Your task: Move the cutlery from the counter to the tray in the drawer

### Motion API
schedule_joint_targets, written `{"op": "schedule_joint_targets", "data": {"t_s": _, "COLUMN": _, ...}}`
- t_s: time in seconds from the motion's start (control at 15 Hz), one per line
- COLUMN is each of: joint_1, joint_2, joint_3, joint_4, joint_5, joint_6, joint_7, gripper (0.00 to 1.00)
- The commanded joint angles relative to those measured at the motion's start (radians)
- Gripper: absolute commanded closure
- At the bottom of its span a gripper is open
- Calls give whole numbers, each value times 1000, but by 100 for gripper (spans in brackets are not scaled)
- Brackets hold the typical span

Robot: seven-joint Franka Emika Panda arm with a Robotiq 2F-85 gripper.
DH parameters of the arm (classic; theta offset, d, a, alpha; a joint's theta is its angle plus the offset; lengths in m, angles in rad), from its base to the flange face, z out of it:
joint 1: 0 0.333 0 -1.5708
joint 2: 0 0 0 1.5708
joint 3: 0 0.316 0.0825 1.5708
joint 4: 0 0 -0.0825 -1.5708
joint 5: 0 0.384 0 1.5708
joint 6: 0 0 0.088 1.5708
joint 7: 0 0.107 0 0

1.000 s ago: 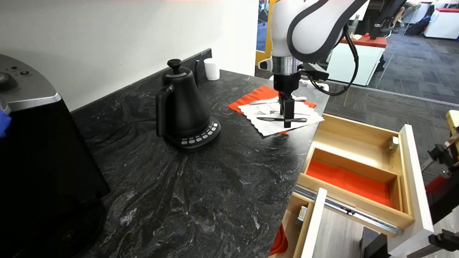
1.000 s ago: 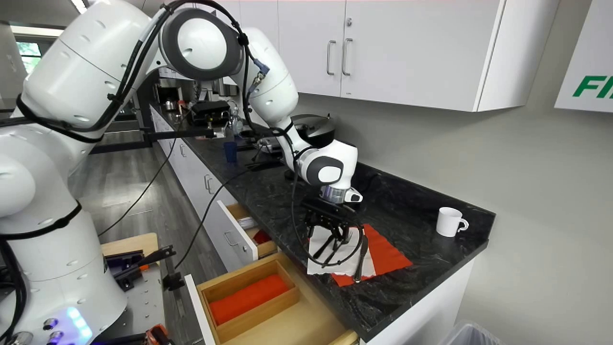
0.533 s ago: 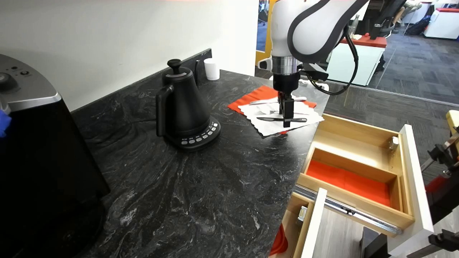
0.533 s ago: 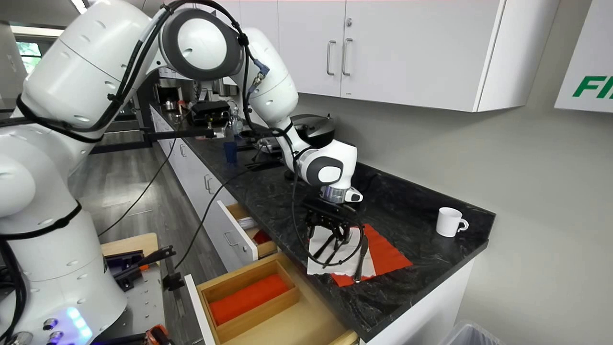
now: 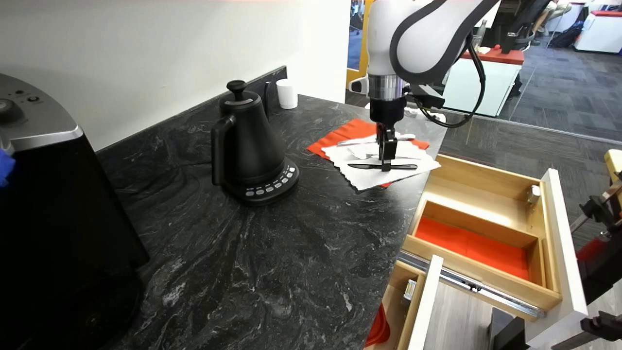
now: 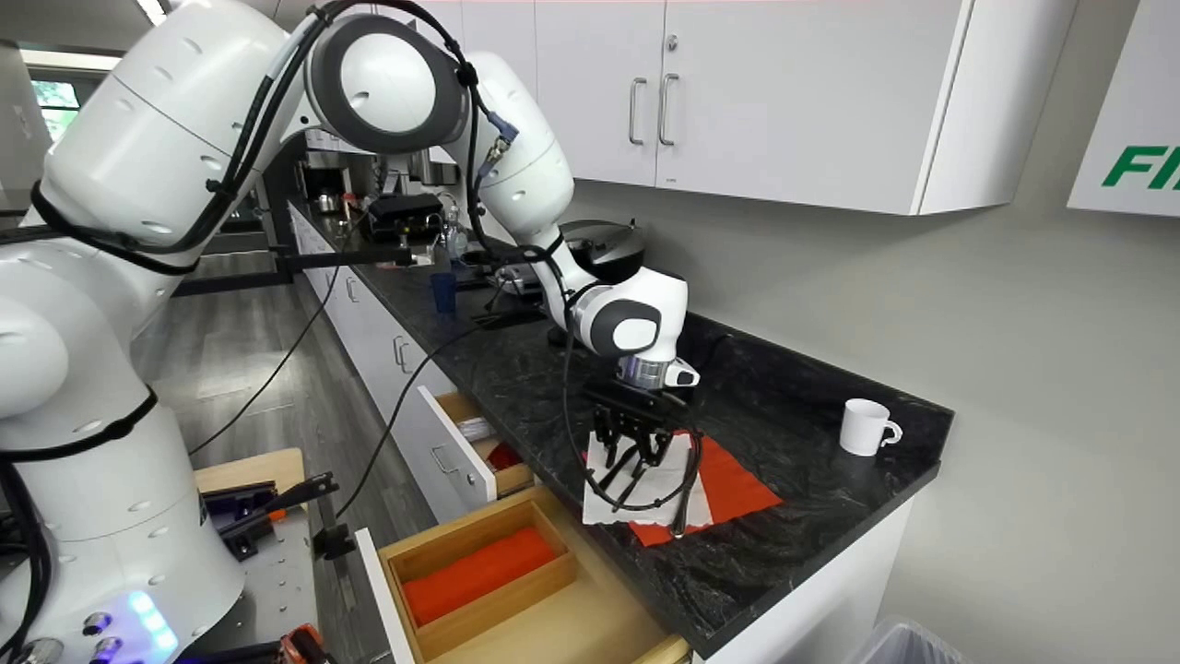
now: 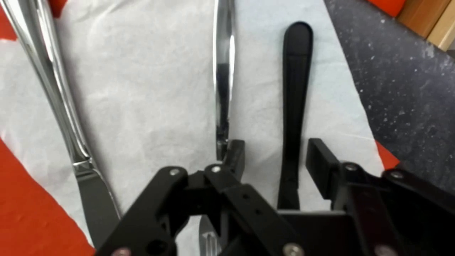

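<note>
Several pieces of cutlery lie on a white napkin on the dark counter (image 5: 252, 272). In the wrist view, a knife with a dark handle (image 7: 296, 78) runs between the fingers of my gripper (image 7: 278, 156), with napkin showing on both sides of it. The jaws are partly drawn in but open. Close beside the left finger lies a silver fork (image 7: 223, 71); whether they touch, I cannot tell. Farther left sits a silver knife (image 7: 64, 92) with shiny handle pieces. Both exterior views show the wooden tray (image 5: 481, 226) with its red floor inside the pulled-out drawer (image 6: 562, 618).
Under the cutlery are the white napkin (image 7: 142, 89) and a red napkin (image 6: 737, 480). A black kettle (image 5: 252, 150) and a white mug (image 6: 864, 427) stand on the counter. Another drawer (image 6: 447, 452) is pulled out alongside. A cable (image 6: 564, 406) loops around the gripper.
The fingers have come closer together around the dark-handled knife. Napkins and cutlery have slid a little, toward the drawer side in an exterior view. The arm has hardly moved.
</note>
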Motion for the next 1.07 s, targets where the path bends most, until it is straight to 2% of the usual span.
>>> {"op": "schedule_joint_targets", "data": {"t_s": 0.0, "joint_1": -18, "joint_2": -22, "joint_3": 11, "joint_4": -35, "joint_5": -20, "joint_6": 23, "joint_7": 2, "gripper": 79}}
{"op": "schedule_joint_targets", "data": {"t_s": 0.13, "joint_1": -18, "joint_2": -24, "joint_3": 10, "joint_4": -36, "joint_5": -20, "joint_6": 22, "joint_7": 2, "gripper": 92}}
{"op": "schedule_joint_targets", "data": {"t_s": 0.33, "joint_1": -16, "joint_2": -25, "joint_3": 9, "joint_4": -36, "joint_5": -21, "joint_6": 21, "joint_7": 4, "gripper": 98}}
{"op": "schedule_joint_targets", "data": {"t_s": 0.4, "joint_1": -13, "joint_2": -26, "joint_3": 5, "joint_4": -34, "joint_5": -22, "joint_6": 17, "joint_7": 12, "gripper": 68}}
{"op": "schedule_joint_targets", "data": {"t_s": 0.53, "joint_1": -12, "joint_2": -25, "joint_3": 5, "joint_4": -32, "joint_5": -24, "joint_6": 17, "joint_7": 11, "gripper": 64}}
{"op": "schedule_joint_targets", "data": {"t_s": 1.0, "joint_1": -8, "joint_2": -23, "joint_3": -1, "joint_4": -31, "joint_5": -31, "joint_6": 21, "joint_7": 16, "gripper": 19}}
